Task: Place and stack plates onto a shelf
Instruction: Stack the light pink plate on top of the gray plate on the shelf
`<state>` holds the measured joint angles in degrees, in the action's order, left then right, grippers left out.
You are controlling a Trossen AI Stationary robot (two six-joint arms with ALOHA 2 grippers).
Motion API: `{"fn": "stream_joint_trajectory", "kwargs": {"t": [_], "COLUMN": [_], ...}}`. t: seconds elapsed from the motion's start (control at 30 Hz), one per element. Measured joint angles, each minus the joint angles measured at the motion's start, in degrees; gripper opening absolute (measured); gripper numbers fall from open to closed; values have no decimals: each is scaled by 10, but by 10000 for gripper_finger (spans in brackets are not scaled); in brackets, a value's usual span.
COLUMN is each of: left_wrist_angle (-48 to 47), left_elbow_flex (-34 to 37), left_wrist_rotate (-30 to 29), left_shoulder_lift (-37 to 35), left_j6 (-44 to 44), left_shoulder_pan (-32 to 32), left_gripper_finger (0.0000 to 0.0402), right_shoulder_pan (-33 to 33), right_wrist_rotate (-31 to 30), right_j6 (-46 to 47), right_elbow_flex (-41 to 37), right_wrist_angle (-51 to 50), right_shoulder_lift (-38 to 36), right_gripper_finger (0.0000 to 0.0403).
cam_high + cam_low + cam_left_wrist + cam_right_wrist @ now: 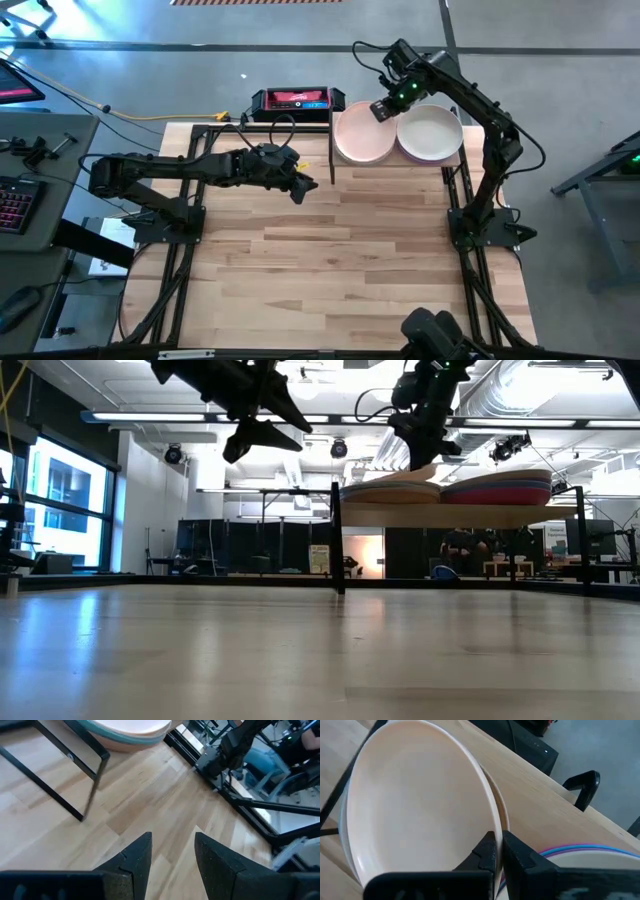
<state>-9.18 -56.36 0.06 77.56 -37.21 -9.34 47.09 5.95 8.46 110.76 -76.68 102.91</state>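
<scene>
The shelf [455, 516] stands at the table's far right and carries two stacks of plates. The left stack [385, 493] has the peach-pink plate [360, 135] on top, above a teal one [112, 741]. The right stack [497, 488] shows blue, magenta and terracotta rims, with the cream plate [430, 135] uppermost. My right gripper [383, 108] is over the far side of the shelf, shut on the peach-pink plate [415, 805]. My left gripper [303, 186] hovers open above the table, left of the shelf, touching nothing. My right gripper [499, 851] pinches the peach-pink plate's rim [492, 822] between its two fingers, on the side nearest the cream plate's stack. The fingers come from above, pointing down. The plate sits tilted, its held side raised and its opposite side low on the stack beneath.
The shelf's black posts [92, 787] stand on the slatted tabletop [330, 260]. A red-and-black device [292, 101] sits beyond the table's far edge. Black frame rails run along the table's left and right sides.
</scene>
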Motion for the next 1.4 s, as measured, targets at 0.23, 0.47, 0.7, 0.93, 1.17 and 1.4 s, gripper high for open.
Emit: {"fn": "stream_joint_trajectory", "kwargs": {"t": [0.23, 0.47, 0.7, 0.93, 1.17, 1.4], "left_wrist_angle": [0, 0, 0, 0, -1, 0], "left_elbow_flex": [0, 0, 0, 0, 0, 0], "left_wrist_rotate": [-8, -7, -7, -7, -7, -7], "left_shoulder_lift": [0, 0, 0, 0, 0, 0], "left_j6": [11, -2, -1, -1, 17, 16], "left_shoulder_pan": [0, 0, 0, 0, 0, 1], "left_gripper_finger": [138, 138, 138, 138, 138, 138], "right_shoulder_pan": [0, 0, 0, 0, 0, -3], "right_wrist_rotate": [-3, 17, 31, 50, 1, 1], "right_j6": [0, -18, 4, 11, 11, 21], "right_elbow_flex": [0, 0, 0, 0, 0, 0], "right_wrist_angle": [3, 5, -6, -9, -9, -12], "right_shoulder_lift": [0, 0, 0, 0, 0, 0], "right_gripper_finger": [1, 1, 1, 1, 1, 1]}}
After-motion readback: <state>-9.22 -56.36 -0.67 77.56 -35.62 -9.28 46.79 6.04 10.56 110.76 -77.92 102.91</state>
